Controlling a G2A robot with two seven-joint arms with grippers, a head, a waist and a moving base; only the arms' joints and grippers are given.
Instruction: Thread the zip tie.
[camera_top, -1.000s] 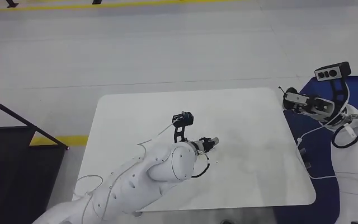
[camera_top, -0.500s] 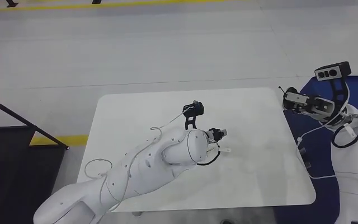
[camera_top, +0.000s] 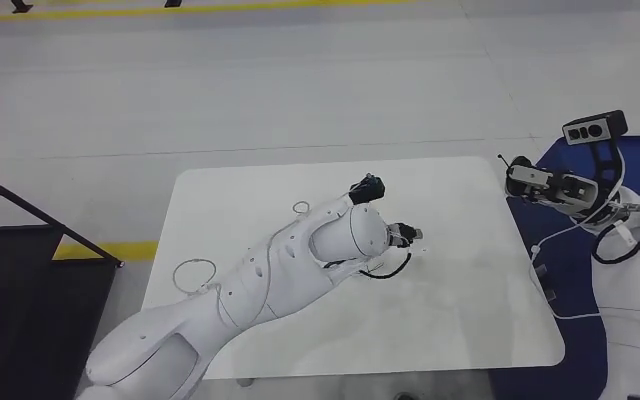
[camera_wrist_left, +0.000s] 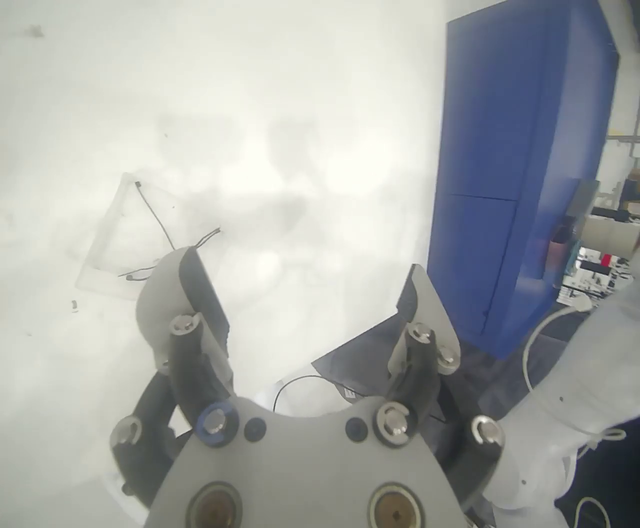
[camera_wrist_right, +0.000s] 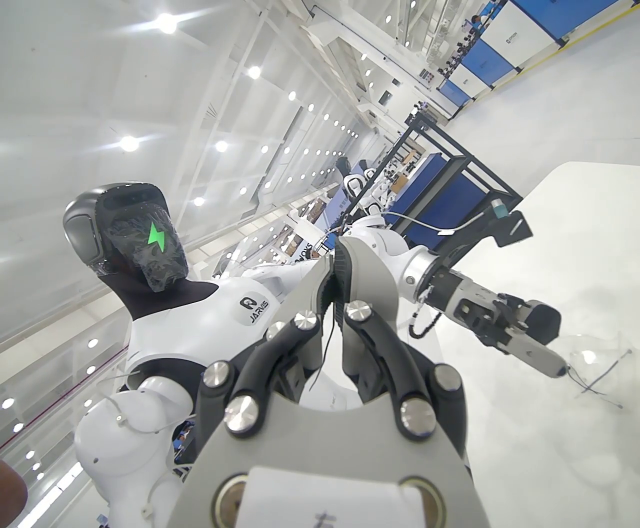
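One zip tie (camera_wrist_right: 326, 350) hangs from right fingers (camera_wrist_right: 361, 272); left fingers (camera_wrist_left: 160, 295) spread beside tray (camera_wrist_left: 100, 240).

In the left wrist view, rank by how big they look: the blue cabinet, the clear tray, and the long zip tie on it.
Largest: blue cabinet.
Then: clear tray.
Smallest: zip tie, a thin strand.

Table (camera_top: 480, 320): one; clear tray (camera_wrist_left: 107, 240), frame left: one; grippers: two (left gripper (camera_wrist_left: 300, 265), right gripper (camera_wrist_right: 334, 255)). Black zip ties (camera_wrist_left: 155, 215) on the tray: several, exact count indeterminate; zip tie (camera_wrist_right: 327, 345) in the right gripper: one.
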